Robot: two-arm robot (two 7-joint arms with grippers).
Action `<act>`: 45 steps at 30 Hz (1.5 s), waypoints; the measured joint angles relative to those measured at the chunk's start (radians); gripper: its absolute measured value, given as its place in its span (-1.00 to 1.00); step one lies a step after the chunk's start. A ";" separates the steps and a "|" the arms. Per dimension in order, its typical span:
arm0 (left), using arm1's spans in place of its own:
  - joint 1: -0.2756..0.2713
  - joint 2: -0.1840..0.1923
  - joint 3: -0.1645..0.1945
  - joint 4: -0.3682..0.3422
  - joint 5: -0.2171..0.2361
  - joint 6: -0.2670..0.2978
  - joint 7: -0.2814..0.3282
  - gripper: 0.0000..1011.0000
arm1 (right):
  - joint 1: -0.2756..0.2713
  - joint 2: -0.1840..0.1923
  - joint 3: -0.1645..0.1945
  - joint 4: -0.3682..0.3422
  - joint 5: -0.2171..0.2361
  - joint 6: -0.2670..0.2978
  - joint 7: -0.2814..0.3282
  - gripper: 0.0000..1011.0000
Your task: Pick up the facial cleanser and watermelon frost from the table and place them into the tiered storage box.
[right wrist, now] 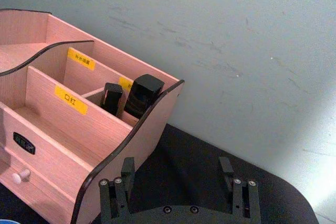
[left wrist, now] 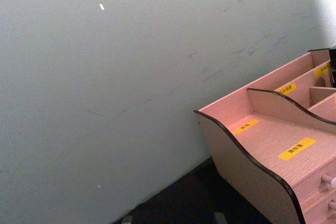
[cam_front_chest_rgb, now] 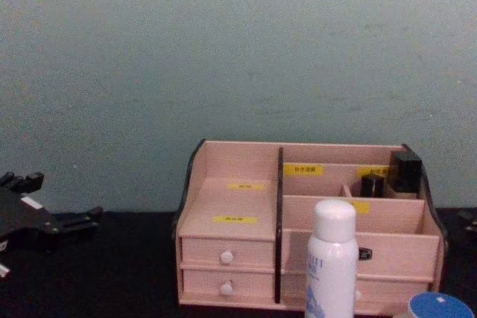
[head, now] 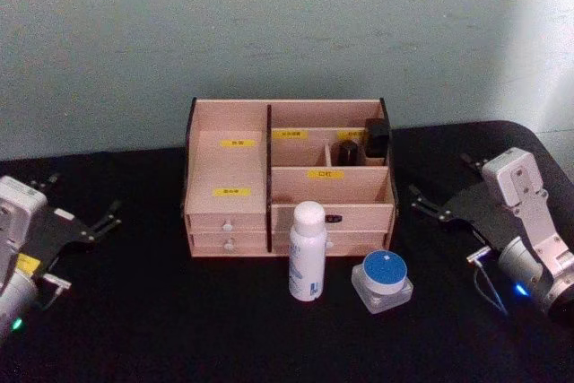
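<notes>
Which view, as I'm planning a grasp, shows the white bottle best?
The head view: the white bottle shows whole, cap to base, upright on the table in front of the tiered storage box. The chest view catches it from the side, base cut by the frame edge. Both wrist views face the box and wall.

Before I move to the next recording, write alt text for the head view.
A pale pink tiered storage box stands at the back of a black table, with a white bottle and a blue-lidded jar upright in front of its right half. The left gripper and right gripper sit at either side, fingers open, holding nothing.
</notes>
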 joint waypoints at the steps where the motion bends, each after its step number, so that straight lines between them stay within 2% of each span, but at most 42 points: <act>1: 0.000 0.000 0.000 0.000 0.000 0.000 0.000 0.98 | 0.000 0.000 0.000 0.000 0.000 0.000 0.000 0.98; 45: 0.000 0.000 0.000 0.000 0.000 0.000 0.000 0.98 | 0.000 0.000 0.000 0.000 0.000 0.000 0.000 0.98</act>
